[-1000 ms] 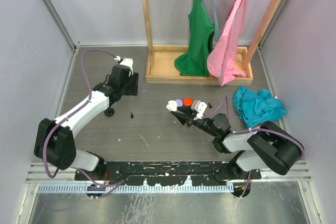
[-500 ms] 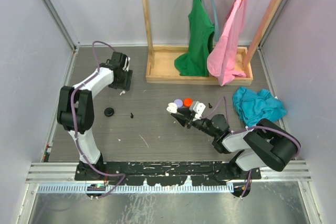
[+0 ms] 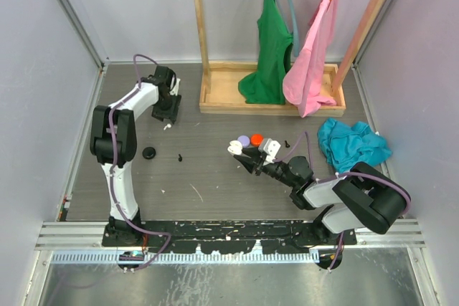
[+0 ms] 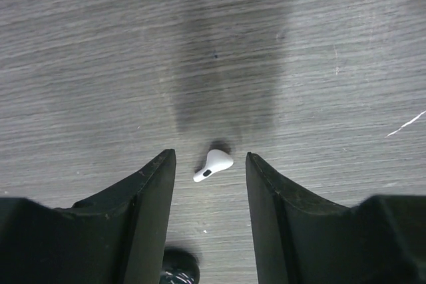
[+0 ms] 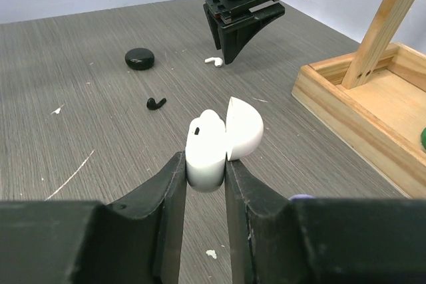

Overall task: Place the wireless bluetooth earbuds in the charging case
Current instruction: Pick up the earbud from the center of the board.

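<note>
Far-left corner of the table (image 3: 215, 177), grey, matte, wood-grained: left gripper (image 4: 210, 157), pointing down, black wedge-shaped fingers parted at a middling width, closed on nothing. Between them, touching neither: white earbud (image 4: 214, 163), glossy plastic, rounded head, short stem, lying flat on the table.

Nearer the front, left of centre: black disc (image 3: 149, 153), round, smooth, low-domed. Near it on the right, black earbud (image 3: 179, 156), tiny, hooked.

At centre: right gripper (image 5: 205, 164), clamped narrow on the charging case (image 5: 208, 147), a white glossy pebble shape, lid hinged open, small dark slot on the body.

Just behind: lilac disc (image 3: 244, 139) and red disc (image 3: 257, 138), side by side.

Along the far edge: wooden tray (image 3: 215, 98), pale, square-edged.

Near the right edge: teal cloth (image 3: 351, 145), crumpled.
</note>
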You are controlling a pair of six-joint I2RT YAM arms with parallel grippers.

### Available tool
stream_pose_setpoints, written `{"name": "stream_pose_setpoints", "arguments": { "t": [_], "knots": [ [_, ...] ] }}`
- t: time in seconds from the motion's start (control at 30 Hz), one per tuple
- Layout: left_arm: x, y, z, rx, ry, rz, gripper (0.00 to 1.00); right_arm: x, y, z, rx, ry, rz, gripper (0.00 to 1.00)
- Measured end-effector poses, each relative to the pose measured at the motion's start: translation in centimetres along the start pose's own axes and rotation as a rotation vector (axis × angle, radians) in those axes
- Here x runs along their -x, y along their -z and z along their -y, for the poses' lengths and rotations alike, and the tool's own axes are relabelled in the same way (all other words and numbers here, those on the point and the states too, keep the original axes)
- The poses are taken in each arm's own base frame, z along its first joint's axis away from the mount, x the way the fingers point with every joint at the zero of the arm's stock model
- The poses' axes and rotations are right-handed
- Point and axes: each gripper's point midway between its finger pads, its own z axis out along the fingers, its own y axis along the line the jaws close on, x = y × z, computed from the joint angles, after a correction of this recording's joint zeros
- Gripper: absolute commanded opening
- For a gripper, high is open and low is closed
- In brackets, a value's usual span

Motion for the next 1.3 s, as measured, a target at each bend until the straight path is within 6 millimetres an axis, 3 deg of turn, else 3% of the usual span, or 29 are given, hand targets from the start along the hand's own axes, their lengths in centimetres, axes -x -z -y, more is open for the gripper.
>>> {"name": "stream_pose_setpoints", "arguments": {
  "t": [0.23,0.9,0.97,1.07,1.3],
  "knots": [
    [-1.2,-1.5,0.1,-0.022,-0.003,-0.077,0.4,-0.1,0.0,0.0,0.001,0.001,-0.003,0.01],
    [-2.2,-1.2,0.7,-0.067,-0.017,-0.158,0.23,-0.2,0.0,0.0,0.001,0.009,-0.009,0.01],
    [-2.3,-1.2,0.8,-0.072,-0.017,-0.159,0.23,-0.2,0.0,0.0,0.001,0.009,-0.01,0.01],
    [-2.2,-1.2,1.0,-0.082,-0.013,-0.158,0.32,-0.3,0.0,0.0,0.001,0.008,-0.012,0.01],
    [-2.1,-1.3,1.3,-0.092,0.005,-0.153,0.32,-0.6,0.1,0.0,0.003,0.007,-0.023,0.01]
  ]
}}
